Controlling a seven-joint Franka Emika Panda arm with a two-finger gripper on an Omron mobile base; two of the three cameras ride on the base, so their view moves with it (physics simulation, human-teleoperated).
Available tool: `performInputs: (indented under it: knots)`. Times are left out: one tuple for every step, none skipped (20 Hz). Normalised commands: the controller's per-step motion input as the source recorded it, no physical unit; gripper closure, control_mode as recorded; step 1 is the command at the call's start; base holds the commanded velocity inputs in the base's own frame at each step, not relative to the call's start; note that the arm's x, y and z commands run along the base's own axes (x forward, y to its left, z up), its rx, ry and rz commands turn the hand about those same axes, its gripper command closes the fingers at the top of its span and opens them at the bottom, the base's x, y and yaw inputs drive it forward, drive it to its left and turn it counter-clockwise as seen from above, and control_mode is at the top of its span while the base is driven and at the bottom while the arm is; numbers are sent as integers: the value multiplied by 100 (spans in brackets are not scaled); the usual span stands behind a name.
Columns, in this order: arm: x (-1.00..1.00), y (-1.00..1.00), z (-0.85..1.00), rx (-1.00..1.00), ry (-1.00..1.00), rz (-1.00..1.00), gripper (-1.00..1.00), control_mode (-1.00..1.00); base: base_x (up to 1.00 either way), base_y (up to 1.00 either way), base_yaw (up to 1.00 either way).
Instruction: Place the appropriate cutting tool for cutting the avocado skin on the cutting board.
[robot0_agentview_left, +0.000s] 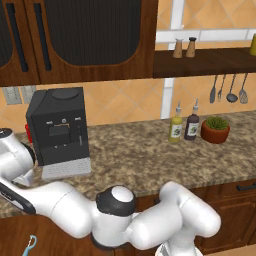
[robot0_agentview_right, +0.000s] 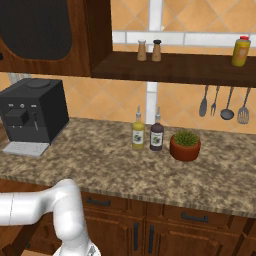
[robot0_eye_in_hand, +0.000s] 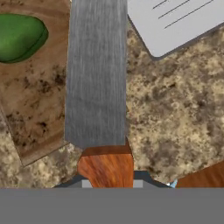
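From the left base view, the white arm bends low and reaches off to the left, past the black coffee machine (robot0_agentview_left: 58, 131) that stands on the speckled stone counter (robot0_agentview_left: 150, 155). Far along the counter stand two bottles (robot0_agentview_left: 183, 125) and a little potted plant (robot0_agentview_left: 215, 129). Down by the floor, a light-blue peeler (robot0_agentview_left: 30, 245) pokes into the corner of the picture. That is not the tool for this job.

From the right base view, the same counter runs wide under a dark wood shelf (robot0_agentview_right: 175, 67) with shakers on it. Spoons and a fork hang from the tiled wall (robot0_agentview_right: 200, 30). Brown drawers sit below. There is lots of open room here.

From the hand view, the knife (robot0_eye_in_hand: 97, 74) is right in front of the camera. Its grey blade points away and its orange-brown handle sits between the dark finger tips of the gripper (robot0_eye_in_hand: 111, 183). The hand looks pinched on the handle, though little of the tips shows. The blade hangs over the edge of the cutting board (robot0_eye_in_hand: 35, 100), and the avocado (robot0_eye_in_hand: 19, 37) lies on the board. The grey tray of the coffee machine is close by.

The knife is probably light, stiff and hard. The blade is sharp and smooth, so the handle is the safe place to hold. It could slip or swing if the grip is loose.
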Motion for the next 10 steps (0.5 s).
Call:
performInputs:
  knots:
    - [40,7,-25,0,0,0,100,-100,0,0,0]
    - [43,8,-21,0,0,0,100,-100,0,0,0]
    - [43,11,-13,0,0,0,100,-100,0,0,0]
    - [44,12,-2,0,0,0,100,-100,0,0,0]
    - [46,15,-9,0,0,0,100,-100,0,0,0]
    - [46,17,-10,0,0,0,100,-100,0,0,0]
    - [43,19,-13,0,0,0,100,-100,0,0,0]
    - [40,19,-16,0,1,0,100,-100,0,0,0]
    - [38,21,-20,0,3,0,100,-100,0,0,0]
    - [34,20,-28,0,3,0,100,-100,0,0,0]
